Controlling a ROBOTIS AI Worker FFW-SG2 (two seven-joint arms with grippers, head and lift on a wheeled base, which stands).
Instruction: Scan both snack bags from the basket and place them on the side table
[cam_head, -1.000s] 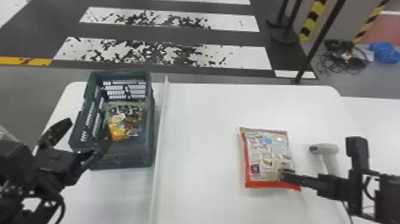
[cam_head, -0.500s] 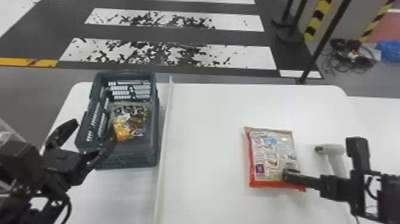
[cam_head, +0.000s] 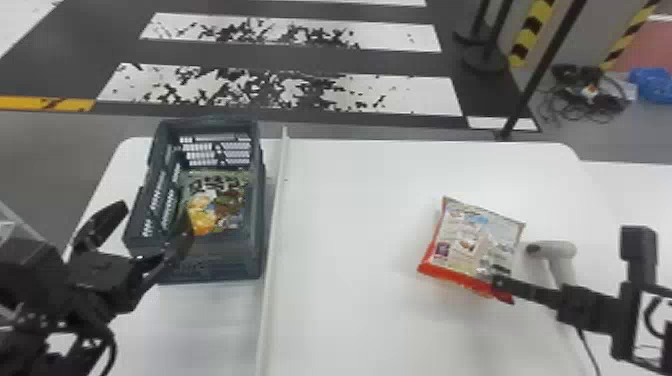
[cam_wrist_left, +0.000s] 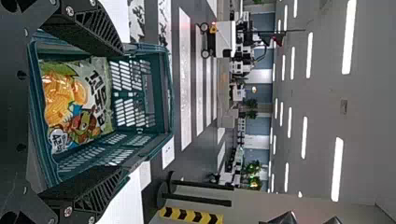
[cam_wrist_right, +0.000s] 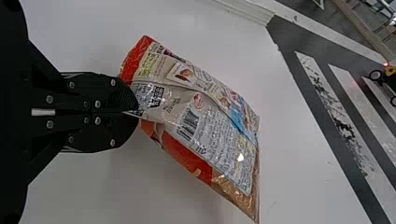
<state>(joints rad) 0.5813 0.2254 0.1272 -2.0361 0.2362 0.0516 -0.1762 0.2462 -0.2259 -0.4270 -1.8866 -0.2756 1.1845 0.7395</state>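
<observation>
Snack bag, red-edged (cam_head: 465, 235): at the right gripper, over the right part of the white table (cam_head: 350, 225); red end toward the robot, opposite end away and slightly rightward; long axis running roughly near to far, back panel with barcode exposed. Contact with the tabletop: impossible to tell.

Snack bag, orange-pictured (cam_head: 217, 205): inside the dark basket (cam_head: 212, 260), on the table's left side; printed face up, large lettering at the far end, orange picture toward the robot; near end partly hidden, long axis uncertain.

Right gripper (cam_head: 496, 282): fingers pressed together, pinching the first bag beside its red edge.

Left gripper (cam_head: 157, 215): fingers spread wide, at the basket's near left corner, nothing in grip; contact with the basket uncertain.

Count: snack bags, two, one gripped and one in the basket; baskets, one; grippers, two; pale handheld scanners (cam_head: 557, 249), one, just right of the gripped bag; raised white strips (cam_head: 274, 225), one, right of the basket.
</observation>
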